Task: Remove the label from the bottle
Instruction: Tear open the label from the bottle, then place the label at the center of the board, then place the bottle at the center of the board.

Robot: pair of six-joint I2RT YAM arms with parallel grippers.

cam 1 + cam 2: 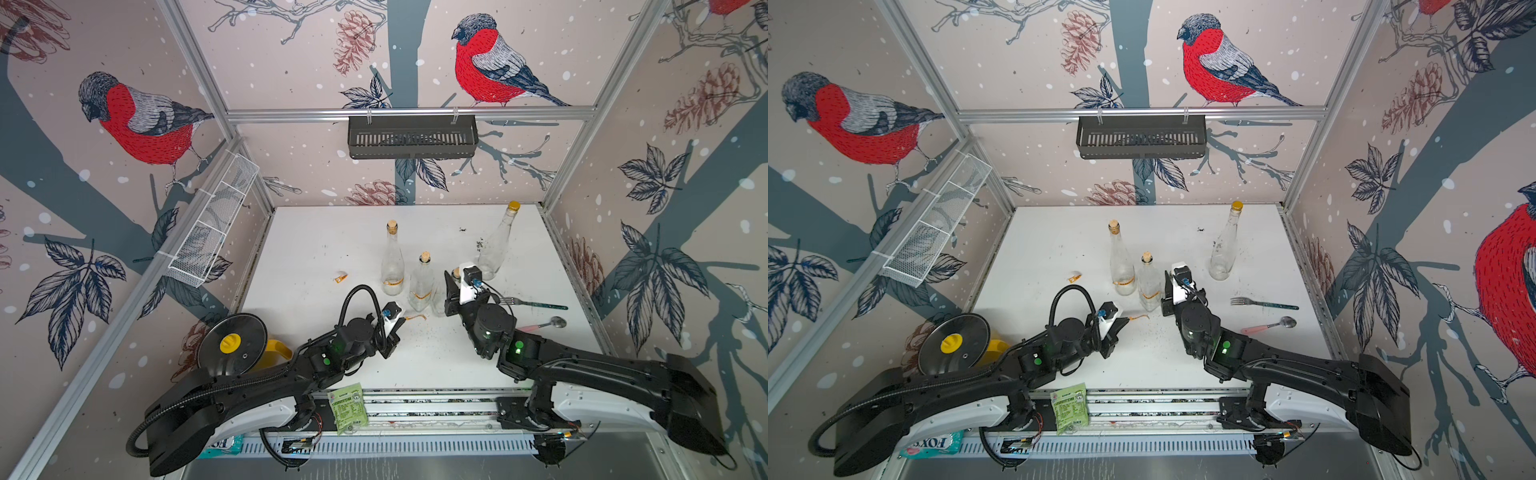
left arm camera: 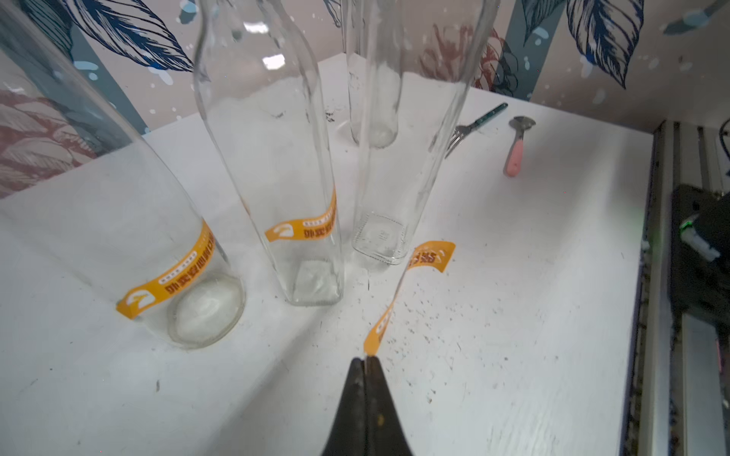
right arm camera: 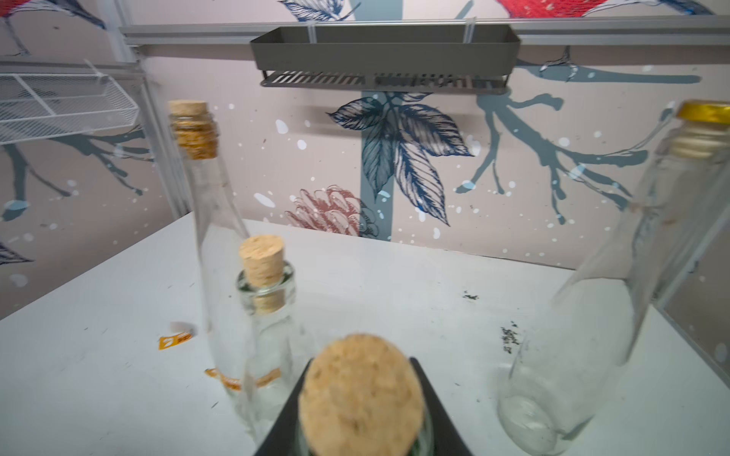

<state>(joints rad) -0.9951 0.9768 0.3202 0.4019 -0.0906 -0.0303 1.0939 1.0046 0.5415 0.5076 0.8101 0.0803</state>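
Jaws: right gripper (image 3: 361, 395) clenched on corked neck of square clear glass bottle (image 2: 395, 177), left gripper (image 2: 365, 361) pinching orange paper label strip (image 2: 430, 257), far end by bottle base, poss. not fully off, so pull low & steady w/ right holding firm.

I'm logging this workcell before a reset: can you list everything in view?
banded bottles: two, clear with orange labels, corked, centre.
bare bottle: one, clear, corked, beside them.
capped bottle: one, clear, gold cap, back right.
peeled label: one, orange, robot's side of the bottles.
label scrap: one, orange, left of the bottles.
fork: one, green handle, right side.
spoon: one, pink handle, right side, nearer the robot.
lid: one, dark, yellow knob, front left.
packet: one, green, front rail.
black basket: one, back wall.
white basket: one, left wall.
left gripper: one, black, shut on peeled label.
right gripper: one, black, shut on bare bottle.
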